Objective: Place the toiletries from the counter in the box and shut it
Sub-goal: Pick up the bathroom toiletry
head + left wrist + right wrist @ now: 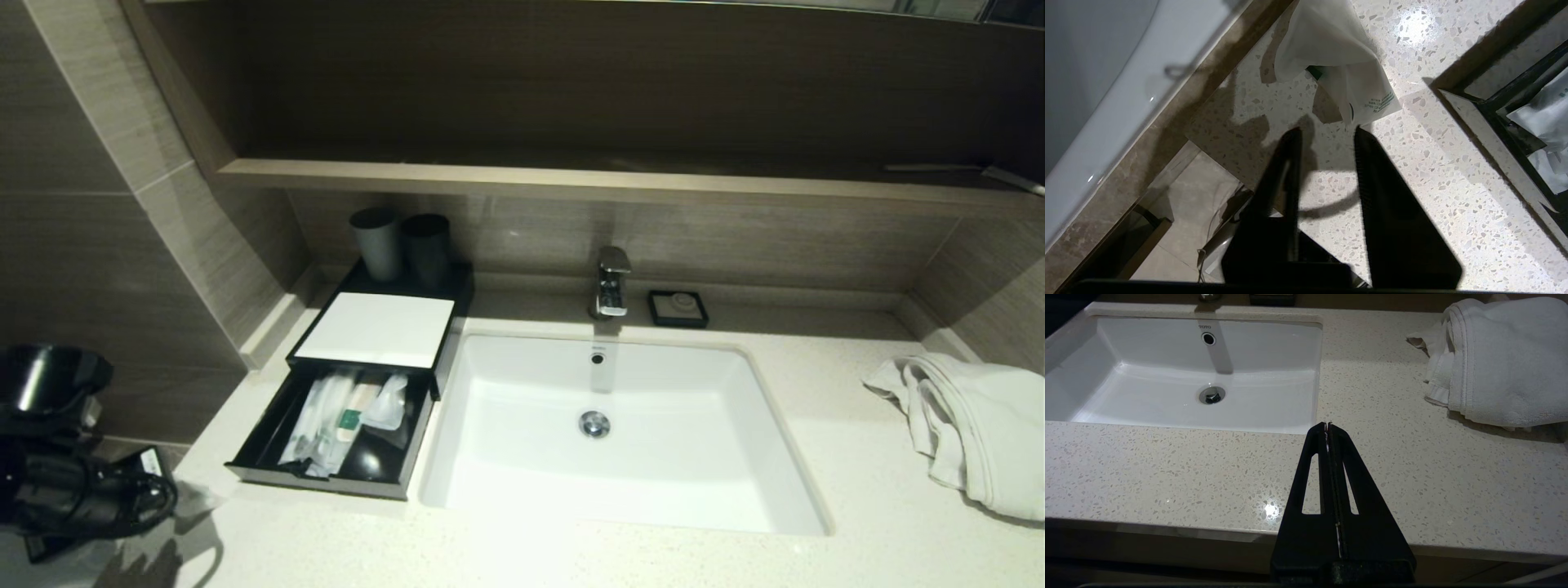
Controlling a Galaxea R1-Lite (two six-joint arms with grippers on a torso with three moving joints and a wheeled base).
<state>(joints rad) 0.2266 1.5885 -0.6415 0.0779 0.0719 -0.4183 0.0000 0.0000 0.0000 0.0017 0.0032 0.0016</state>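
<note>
A speckled stone desk with an inset sink carries the black box at the sink's 9 o'clock, its one drawer pulled out and holding about three sachets, hard to separate. One more sachet lies on the desk just beyond the left tool, whose fingers stand apart and empty, its long axis running roughly on from the tool toward the desk edge. The left arm is far nearer; the right tool, pressed together, is parked over the front edge at the sink's 4 o'clock, near the one towel.
</note>
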